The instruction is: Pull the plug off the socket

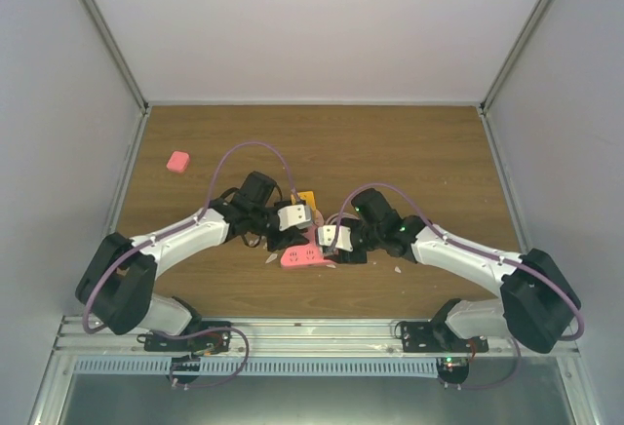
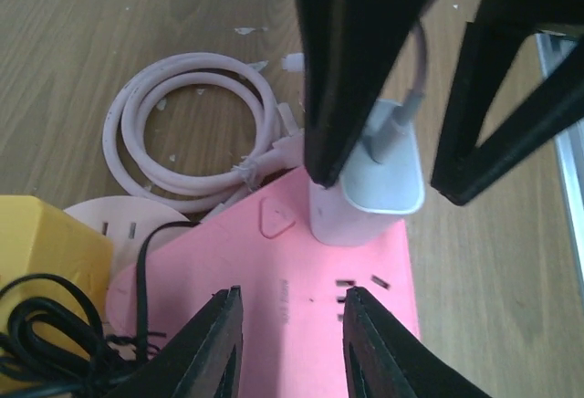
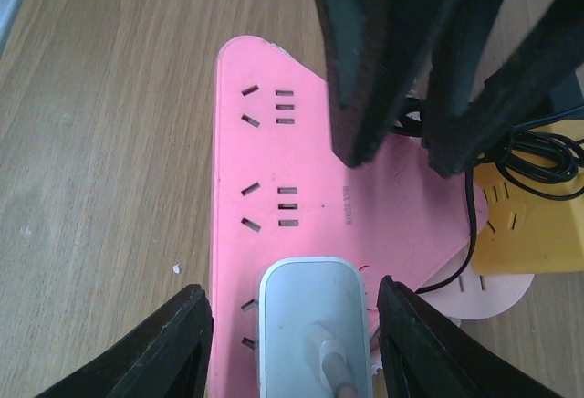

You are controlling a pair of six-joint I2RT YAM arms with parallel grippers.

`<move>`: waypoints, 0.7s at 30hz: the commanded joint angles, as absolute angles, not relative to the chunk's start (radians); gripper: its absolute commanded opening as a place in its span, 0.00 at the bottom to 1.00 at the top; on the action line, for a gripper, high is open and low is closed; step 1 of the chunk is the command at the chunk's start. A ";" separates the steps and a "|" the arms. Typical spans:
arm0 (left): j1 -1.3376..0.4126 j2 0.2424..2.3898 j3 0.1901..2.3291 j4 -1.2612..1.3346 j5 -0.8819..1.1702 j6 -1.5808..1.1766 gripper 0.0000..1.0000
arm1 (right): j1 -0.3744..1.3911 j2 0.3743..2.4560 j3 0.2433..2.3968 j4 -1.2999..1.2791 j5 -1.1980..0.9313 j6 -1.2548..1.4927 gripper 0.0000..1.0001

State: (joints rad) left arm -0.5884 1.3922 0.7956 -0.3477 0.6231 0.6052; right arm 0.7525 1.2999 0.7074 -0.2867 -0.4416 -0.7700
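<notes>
One white plug (image 3: 313,320) (upright) — one pink socket (image 3: 265,161), one yellow block (image 3: 538,234)

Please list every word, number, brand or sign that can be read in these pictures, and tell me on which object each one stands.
No text is legible.
Pink power strip: one short printed line between its sockets, too small and blurred to read.
Same strip: a raised triangle sign beside the white plug, without letters.
Yellow socket block: no print visible.
</notes>
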 commanded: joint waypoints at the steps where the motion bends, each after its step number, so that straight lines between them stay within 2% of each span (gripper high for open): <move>1: -0.599 1.449 0.844 -0.276 0.603 0.573 0.32 | 0.764 1.301 0.692 -0.265 -0.425 -0.776 0.51; 10: -0.607 1.552 0.880 -0.290 0.515 0.572 0.26 | 0.764 1.312 0.687 -0.259 -0.415 -0.777 0.55; 21: -0.612 1.585 0.841 -0.275 0.477 0.579 0.24 | 0.764 1.340 0.710 -0.270 -0.422 -0.765 0.53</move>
State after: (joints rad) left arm -0.6064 1.5574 0.8589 -0.2886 0.5182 0.5762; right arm 0.7528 1.3262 0.7002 -0.2741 -0.4194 -0.7700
